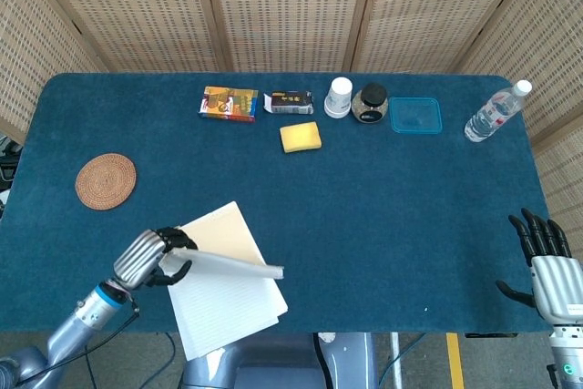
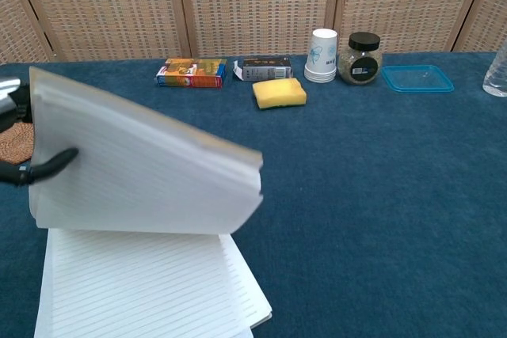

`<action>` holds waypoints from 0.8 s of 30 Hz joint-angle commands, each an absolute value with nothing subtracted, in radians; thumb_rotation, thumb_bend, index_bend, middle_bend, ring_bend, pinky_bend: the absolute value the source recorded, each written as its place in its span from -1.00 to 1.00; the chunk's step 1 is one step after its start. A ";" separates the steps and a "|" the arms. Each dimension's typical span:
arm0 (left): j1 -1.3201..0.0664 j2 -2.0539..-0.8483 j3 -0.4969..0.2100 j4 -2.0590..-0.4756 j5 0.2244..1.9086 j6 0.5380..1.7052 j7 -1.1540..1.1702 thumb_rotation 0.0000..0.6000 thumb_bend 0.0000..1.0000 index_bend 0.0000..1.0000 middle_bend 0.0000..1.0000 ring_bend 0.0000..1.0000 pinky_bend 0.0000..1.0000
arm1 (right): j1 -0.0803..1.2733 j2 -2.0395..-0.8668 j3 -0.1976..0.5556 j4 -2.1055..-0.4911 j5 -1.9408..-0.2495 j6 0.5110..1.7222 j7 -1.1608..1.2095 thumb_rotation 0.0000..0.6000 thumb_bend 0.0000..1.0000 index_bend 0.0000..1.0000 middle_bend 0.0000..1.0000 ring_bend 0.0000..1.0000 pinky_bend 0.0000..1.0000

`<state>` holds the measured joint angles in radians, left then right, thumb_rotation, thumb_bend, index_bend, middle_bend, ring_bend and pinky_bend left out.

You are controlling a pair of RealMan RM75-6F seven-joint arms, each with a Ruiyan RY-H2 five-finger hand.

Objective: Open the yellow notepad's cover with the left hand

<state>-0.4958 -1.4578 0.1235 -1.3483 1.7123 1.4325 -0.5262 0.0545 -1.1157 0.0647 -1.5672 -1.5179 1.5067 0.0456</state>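
Left hand (image 1: 150,257) gripping lifted notepad cover (image 1: 219,241)

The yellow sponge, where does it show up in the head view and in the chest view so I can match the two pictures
Head view: the sponge lies at the upper middle, just below the back row of items.
Chest view: the sponge lies at the upper middle, left of and in front of the cups.
Shared landmark: the cups, up and to the right of it in both views.
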 commanded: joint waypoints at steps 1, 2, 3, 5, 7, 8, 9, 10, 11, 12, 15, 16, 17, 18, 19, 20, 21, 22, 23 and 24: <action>-0.534 -1.434 -0.007 -1.435 1.535 1.326 -0.653 1.00 0.22 0.66 0.20 -0.14 -0.10 | 0.055 -1.115 0.065 -1.566 -1.517 1.506 0.046 1.00 -1.00 -1.00 -1.00 -1.00 -1.00; -0.540 -1.428 -0.024 -1.441 1.512 1.309 -0.664 1.00 0.22 0.66 0.20 -0.14 -0.10 | 0.055 -1.115 0.065 -1.567 -1.517 1.506 0.046 1.00 -1.00 -1.00 -1.00 -1.00 -1.00; -0.548 -1.419 -0.051 -1.446 1.477 1.288 -0.681 1.00 0.22 0.66 0.20 -0.14 -0.10 | 0.055 -1.115 0.065 -1.566 -1.517 1.506 0.047 1.00 -1.00 -1.00 -1.00 -1.00 -1.00; -0.563 -1.410 -0.090 -1.437 1.430 1.254 -0.692 1.00 0.22 0.66 0.20 -0.14 -0.10 | 0.056 -1.115 0.065 -1.566 -1.517 1.505 0.045 1.00 -1.00 -1.00 -1.00 -1.00 -1.00; -0.576 -1.406 -0.124 -1.426 1.388 1.222 -0.709 1.00 0.22 0.66 0.20 -0.14 -0.10 | 0.056 -1.116 0.065 -1.566 -1.516 1.503 0.042 1.00 -1.00 -1.00 -1.00 -1.00 -1.00; -0.582 -1.404 -0.138 -1.419 1.371 1.204 -0.717 1.00 0.22 0.66 0.20 -0.14 -0.10 | 0.057 -1.117 0.065 -1.566 -1.515 1.503 0.040 1.00 -1.00 -1.00 -1.00 -1.00 -1.00; -0.588 -1.404 -0.154 -1.405 1.352 1.191 -0.721 1.00 0.23 0.66 0.20 -0.14 -0.10 | 0.057 -1.117 0.065 -1.566 -1.515 1.502 0.038 1.00 -1.00 -1.00 -1.00 -1.00 -1.00; -0.589 -1.405 -0.159 -1.400 1.346 1.187 -0.722 1.00 0.23 0.66 0.20 -0.14 -0.10 | 0.057 -1.118 0.065 -1.566 -1.514 1.501 0.038 1.00 -1.00 -1.00 -1.00 -1.00 -1.00; -0.592 -1.407 -0.172 -1.387 1.327 1.177 -0.727 1.00 0.23 0.66 0.20 -0.14 -0.10 | 0.057 -1.118 0.065 -1.566 -1.513 1.501 0.036 1.00 -1.00 -1.00 -1.00 -1.00 -1.00; -0.594 -1.411 -0.193 -1.370 1.295 1.159 -0.746 1.00 0.23 0.66 0.20 -0.14 -0.10 | 0.058 -1.119 0.066 -1.566 -1.511 1.500 0.033 1.00 -1.00 -1.00 -1.00 -1.00 -1.00; -0.596 -1.422 -0.243 -1.308 1.217 1.109 -0.813 1.00 0.23 0.66 0.20 -0.14 -0.10 | 0.061 -1.124 0.068 -1.562 -1.504 1.491 0.025 1.00 -1.00 -1.00 -1.00 -1.00 -1.00; -0.595 -1.427 -0.253 -1.289 1.203 1.095 -0.833 1.00 0.23 0.66 0.20 -0.14 -0.10 | 0.063 -1.125 0.068 -1.561 -1.502 1.488 0.022 1.00 -1.00 -1.00 -1.00 -1.00 -1.00; -0.595 -1.430 -0.260 -1.277 1.196 1.088 -0.846 1.00 0.23 0.66 0.20 -0.14 -0.10 | 0.063 -1.126 0.068 -1.560 -1.500 1.485 0.020 1.00 -1.00 -1.00 -1.00 -1.00 -1.00; -0.594 -1.435 -0.271 -1.255 1.181 1.074 -0.870 1.00 0.23 0.66 0.20 -0.14 -0.10 | 0.065 -1.128 0.067 -1.558 -1.499 1.482 0.017 1.00 -1.00 -1.00 -1.00 -1.00 -1.00; -0.594 -1.439 -0.277 -1.242 1.174 1.065 -0.883 1.00 0.23 0.66 0.20 -0.14 -0.10 | 0.065 -1.129 0.067 -1.557 -1.498 1.480 0.015 1.00 -1.00 -1.00 -1.00 -1.00 -1.00; -0.594 -1.447 -0.291 -1.211 1.153 1.041 -0.911 1.00 0.23 0.66 0.20 -0.14 -0.10 | 0.067 -1.132 0.067 -1.556 -1.496 1.477 0.011 1.00 -1.00 -1.00 -1.00 -1.00 -1.00; -0.597 -1.456 -0.304 -1.179 1.131 1.016 -0.932 1.00 0.23 0.66 0.20 -0.14 -0.10 | 0.068 -1.134 0.067 -1.556 -1.495 1.474 0.007 1.00 -1.00 -1.00 -1.00 -1.00 -1.00; -0.602 -1.464 -0.313 -1.152 1.122 0.997 -0.946 1.00 0.23 0.66 0.20 -0.14 -0.10 | 0.069 -1.135 0.067 -1.555 -1.495 1.473 0.004 1.00 -1.00 -1.00 -1.00 -1.00 -1.00; -0.606 -1.472 -0.321 -1.129 1.117 0.984 -0.959 1.00 0.23 0.66 0.20 -0.14 -0.10 | 0.070 -1.136 0.067 -1.556 -1.494 1.472 0.002 1.00 -1.00 -1.00 -1.00 -1.00 -1.00; -0.610 -1.482 -0.331 -1.102 1.109 0.970 -0.971 1.00 0.23 0.66 0.20 -0.14 -0.10 | 0.070 -1.137 0.067 -1.556 -1.493 1.472 -0.002 1.00 -1.00 -1.00 -1.00 -1.00 -1.00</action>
<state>-0.5994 -1.4551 -0.2985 -1.1633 1.1395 1.0163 -0.9281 0.0694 -1.1366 0.0670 -1.5559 -1.4939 1.4724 -0.0010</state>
